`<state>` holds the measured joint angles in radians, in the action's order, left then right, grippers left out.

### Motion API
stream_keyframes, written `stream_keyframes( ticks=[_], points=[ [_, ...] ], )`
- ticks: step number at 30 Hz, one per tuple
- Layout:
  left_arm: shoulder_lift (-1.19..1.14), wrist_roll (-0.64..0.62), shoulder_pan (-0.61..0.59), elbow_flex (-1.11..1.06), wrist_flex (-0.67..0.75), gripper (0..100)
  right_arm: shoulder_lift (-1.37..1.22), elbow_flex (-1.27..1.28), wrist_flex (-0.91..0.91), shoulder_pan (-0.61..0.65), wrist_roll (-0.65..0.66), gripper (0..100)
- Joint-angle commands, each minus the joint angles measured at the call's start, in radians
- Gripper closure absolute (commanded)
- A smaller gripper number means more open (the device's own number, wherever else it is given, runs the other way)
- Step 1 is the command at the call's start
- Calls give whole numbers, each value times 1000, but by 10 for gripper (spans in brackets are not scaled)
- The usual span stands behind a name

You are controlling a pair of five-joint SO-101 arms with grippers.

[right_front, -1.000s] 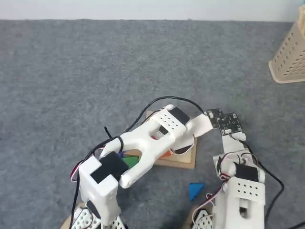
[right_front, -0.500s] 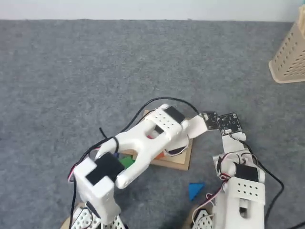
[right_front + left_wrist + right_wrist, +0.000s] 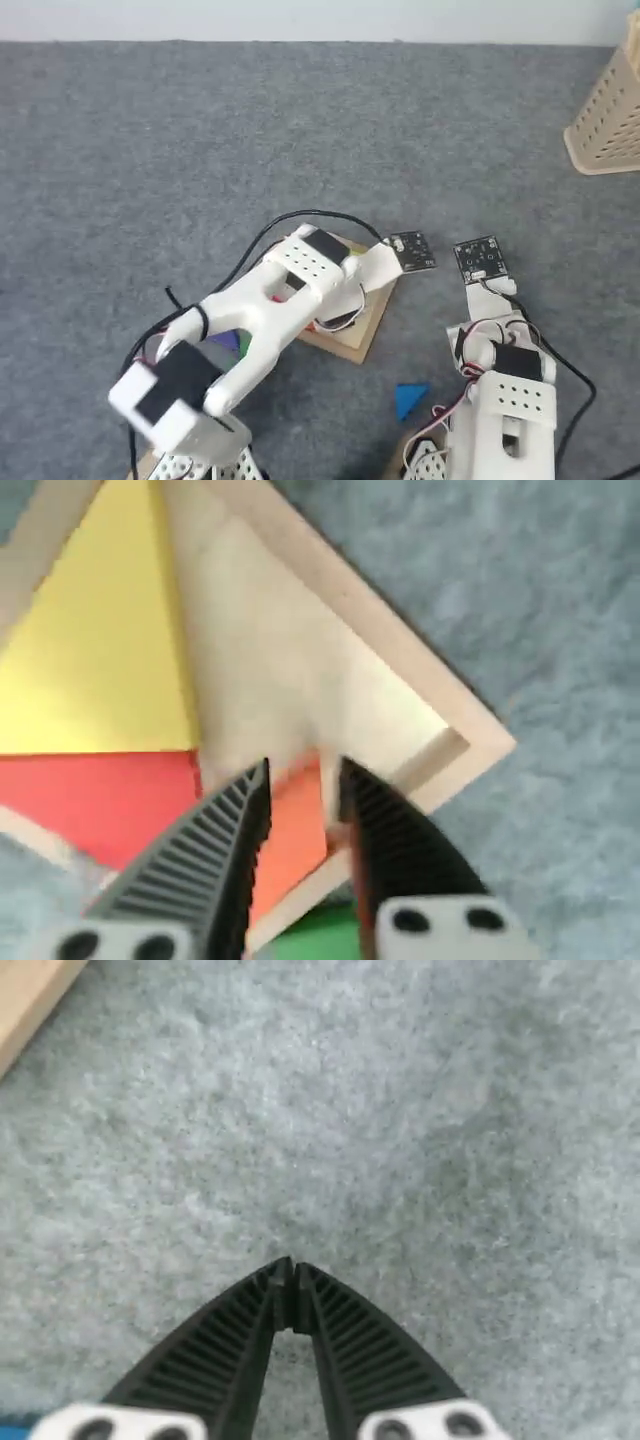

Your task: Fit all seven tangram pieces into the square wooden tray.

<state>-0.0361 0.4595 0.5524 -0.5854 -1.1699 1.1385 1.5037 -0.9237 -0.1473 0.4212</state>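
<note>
Fingers (image 3: 225,835) of the left gripper (image 3: 304,770) stand slightly apart over the orange flat piece (image 3: 292,855) inside the square wooden tray (image 3: 400,650). Right gripper (image 3: 293,1272) is fully closed above grey carpet (image 3: 400,1110).

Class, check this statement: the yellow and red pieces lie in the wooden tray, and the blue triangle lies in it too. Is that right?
Not quite. The blue triangle lies on the grey carpet, outside the wooden tray, as the high view shows. The yellow piece and the red piece do lie in the tray.
</note>
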Motion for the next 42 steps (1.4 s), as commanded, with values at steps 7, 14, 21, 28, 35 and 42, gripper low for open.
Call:
stream_keyframes(
  ticks=[7,14,21,28,35,42],
  points=[
    [422,-184,-121,-8,-44,816,-102,-104,-27,31,-2,992],
    [565,-462,-562,-33,-43,816,-539,-465,-148,154,-48,992],
    [563,-528,-729,-174,169,815,-840,-747,-278,466,-272,902],
    [562,-525,-753,-182,189,815,-964,-859,-208,611,-425,827],
    [562,-525,-753,-182,190,815,-1009,-921,-147,624,-640,831],
    [562,-526,-730,-182,189,815,-1139,-919,-84,615,-709,832]
  ],
)
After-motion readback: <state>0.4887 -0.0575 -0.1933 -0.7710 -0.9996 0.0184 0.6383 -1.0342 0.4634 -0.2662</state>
